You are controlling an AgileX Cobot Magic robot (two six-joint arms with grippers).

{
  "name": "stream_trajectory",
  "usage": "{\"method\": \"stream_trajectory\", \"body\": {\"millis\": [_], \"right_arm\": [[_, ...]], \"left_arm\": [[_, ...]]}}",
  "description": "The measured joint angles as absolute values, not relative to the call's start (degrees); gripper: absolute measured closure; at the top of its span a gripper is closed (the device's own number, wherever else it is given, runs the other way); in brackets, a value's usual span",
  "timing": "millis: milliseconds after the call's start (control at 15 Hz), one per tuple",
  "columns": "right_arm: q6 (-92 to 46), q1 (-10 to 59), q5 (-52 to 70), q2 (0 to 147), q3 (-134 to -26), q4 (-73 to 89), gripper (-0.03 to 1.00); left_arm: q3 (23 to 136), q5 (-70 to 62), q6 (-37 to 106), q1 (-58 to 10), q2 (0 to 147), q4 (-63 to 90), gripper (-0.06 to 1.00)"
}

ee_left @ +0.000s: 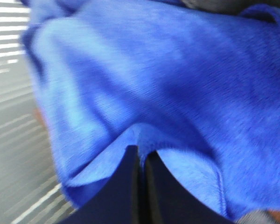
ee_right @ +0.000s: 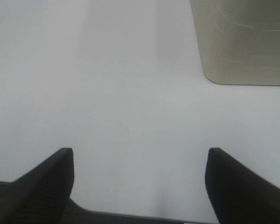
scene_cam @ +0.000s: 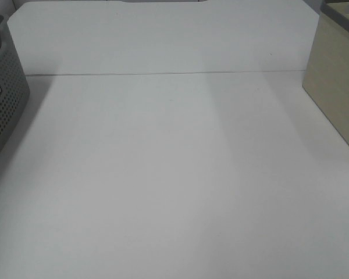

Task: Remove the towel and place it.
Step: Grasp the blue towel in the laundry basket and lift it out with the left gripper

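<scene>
The royal-blue towel (ee_left: 168, 84) fills the left wrist view, bunched in soft folds. My left gripper (ee_left: 142, 151) is shut, its two dark fingers pressed together and pinching a raised fold of the towel. My right gripper (ee_right: 140, 156) hangs open over the bare white table (ee_right: 107, 84), nothing between its fingers. Neither gripper nor the towel shows in the exterior high view.
A grey perforated basket (scene_cam: 1, 99) stands at the table's left edge, partly out of view. A beige box (scene_cam: 336, 87) stands at the right edge, and the right wrist view shows it too, the beige box (ee_right: 245, 42). White table (scene_cam: 174, 174) lies between them.
</scene>
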State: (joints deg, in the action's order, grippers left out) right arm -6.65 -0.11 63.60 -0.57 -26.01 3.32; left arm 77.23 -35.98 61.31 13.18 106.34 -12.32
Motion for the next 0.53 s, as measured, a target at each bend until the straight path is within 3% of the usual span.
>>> {"method": "stream_trajectory", "body": {"millis": [533], "right_arm": [[-6.6, -0.1, 63.6, -0.6, -26.0, 3.3, 0.2]], "left_arm": [[77.2, -33.2, 52.9, 13.2, 82.8, -11.5, 0.94]]}}
